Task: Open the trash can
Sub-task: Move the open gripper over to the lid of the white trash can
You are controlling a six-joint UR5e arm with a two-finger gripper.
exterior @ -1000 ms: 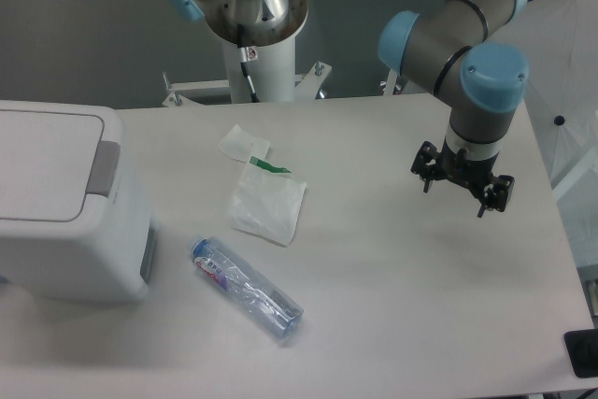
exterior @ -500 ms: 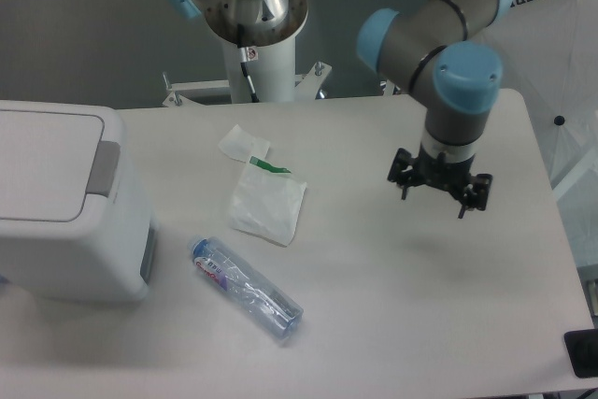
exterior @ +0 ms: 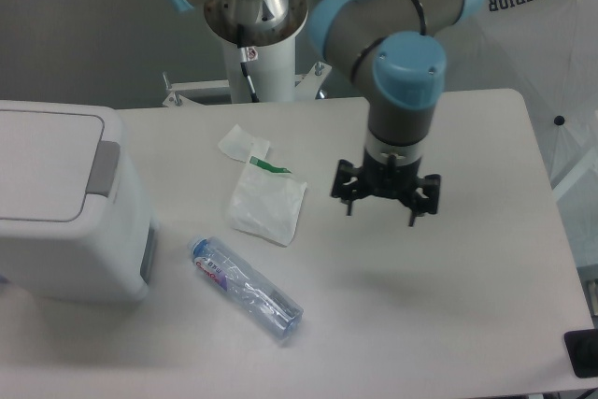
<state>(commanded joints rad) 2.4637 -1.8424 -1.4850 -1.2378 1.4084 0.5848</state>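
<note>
The trash can (exterior: 65, 207) is a big white boxy bin at the table's left edge. Its flat lid is down, and a grey push tab (exterior: 104, 167) sits on the lid's right side. My gripper (exterior: 381, 198) hangs above the middle of the table, well to the right of the bin and apart from it. Its black fingers point down and nothing is between them. The fingers stand wide open.
A crumpled clear plastic bag (exterior: 266, 201) and a white paper scrap (exterior: 244, 144) lie between the bin and the gripper. A clear plastic bottle (exterior: 246, 289) lies on its side nearer the front. The arm's base post (exterior: 262, 53) stands at the back.
The arm has swung left across the table, carrying the gripper from the right side toward the middle. Nothing on the table has moved.
</note>
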